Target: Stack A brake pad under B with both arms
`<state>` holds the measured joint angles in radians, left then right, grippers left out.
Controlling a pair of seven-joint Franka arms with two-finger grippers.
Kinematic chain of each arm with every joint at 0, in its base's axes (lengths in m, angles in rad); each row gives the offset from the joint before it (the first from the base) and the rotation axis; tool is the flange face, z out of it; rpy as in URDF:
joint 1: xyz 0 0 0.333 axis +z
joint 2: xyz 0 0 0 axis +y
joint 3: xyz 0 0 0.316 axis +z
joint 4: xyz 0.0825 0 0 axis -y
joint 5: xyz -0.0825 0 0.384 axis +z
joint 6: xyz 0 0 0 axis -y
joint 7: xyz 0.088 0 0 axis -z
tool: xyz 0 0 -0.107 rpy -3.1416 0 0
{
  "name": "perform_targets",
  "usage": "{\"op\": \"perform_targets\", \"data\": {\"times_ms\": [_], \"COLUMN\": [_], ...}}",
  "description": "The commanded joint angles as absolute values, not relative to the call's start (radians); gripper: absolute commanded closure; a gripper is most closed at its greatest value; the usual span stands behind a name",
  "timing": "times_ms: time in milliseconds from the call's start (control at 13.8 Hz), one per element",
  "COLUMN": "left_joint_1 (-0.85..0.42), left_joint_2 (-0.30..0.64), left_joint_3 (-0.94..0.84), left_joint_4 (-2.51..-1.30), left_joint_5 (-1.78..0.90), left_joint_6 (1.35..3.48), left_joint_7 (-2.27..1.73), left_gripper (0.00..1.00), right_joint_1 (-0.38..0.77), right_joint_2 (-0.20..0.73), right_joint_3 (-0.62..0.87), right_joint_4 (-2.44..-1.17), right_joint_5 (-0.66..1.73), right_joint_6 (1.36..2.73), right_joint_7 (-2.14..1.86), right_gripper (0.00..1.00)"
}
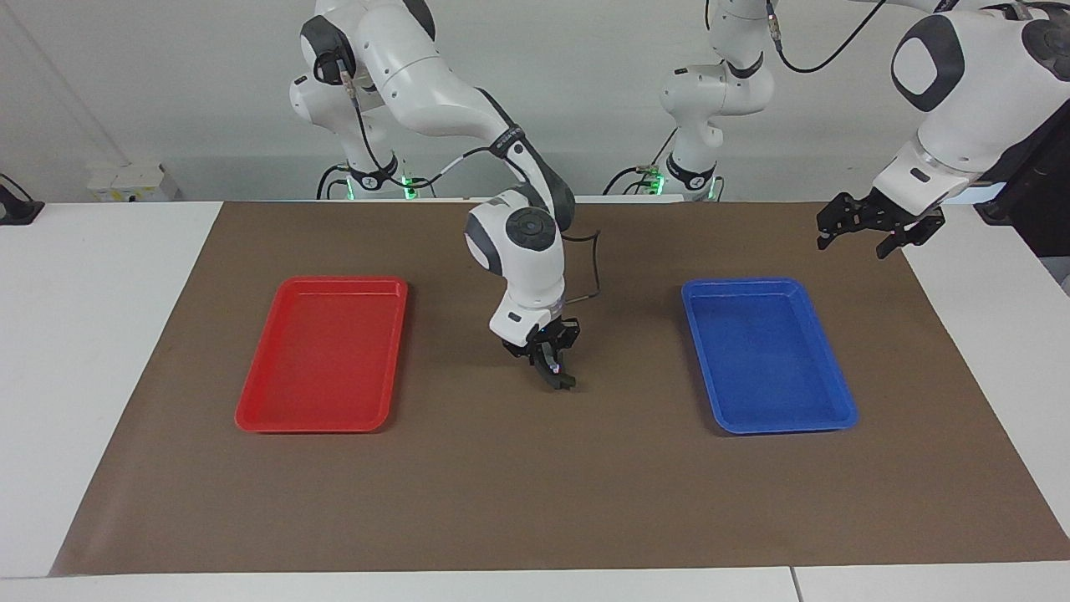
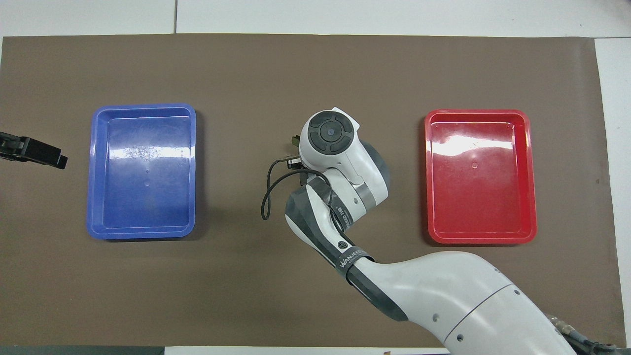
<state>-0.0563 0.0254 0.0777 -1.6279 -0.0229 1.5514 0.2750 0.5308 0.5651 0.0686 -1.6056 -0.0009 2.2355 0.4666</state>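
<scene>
My right gripper (image 1: 558, 376) is down at the middle of the brown mat (image 1: 535, 502), between the two trays. It is shut on a small dark piece with a paler edge, which I take for B (image 2: 295, 141); the piece sticks out from under the wrist in the overhead view. A brake pad is hidden under this hand in both views. Whether B touches it I cannot tell. My left gripper (image 1: 853, 247) hangs open and holds nothing, raised over the mat's edge at the left arm's end. Only its tip (image 2: 49, 157) shows in the overhead view.
An empty red tray (image 1: 322, 422) lies toward the right arm's end and an empty blue tray (image 1: 786, 426) toward the left arm's end. The right arm's cable (image 2: 268, 192) loops out beside the wrist.
</scene>
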Motion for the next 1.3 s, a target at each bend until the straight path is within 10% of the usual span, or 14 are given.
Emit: {"op": "perform_targets", "data": {"times_ms": [0,1228], "left_joint_1": [-0.049,-0.051], "left_joint_2": [0.011,0.005], "left_joint_3": [0.069,0.061], "left_joint_4": [-1.621,-1.632], "left_joint_5": [-0.006,0.032], "left_joint_6": [1.516,1.523], "left_joint_7": [0.285,0.311], "left_gripper": [0.01,0.01], "right_joint_1": [0.531,0.534], "right_joint_2": [0.565,0.554], "right_joint_3": [0.067,0.066], "right_joint_4": [-1.620,-1.667], "right_joint_5": [-0.021,-0.046], "right_joint_6": [2.253,2.260], "right_joint_7": [0.497,0.523], "right_gripper": [1.00,0.90]}}
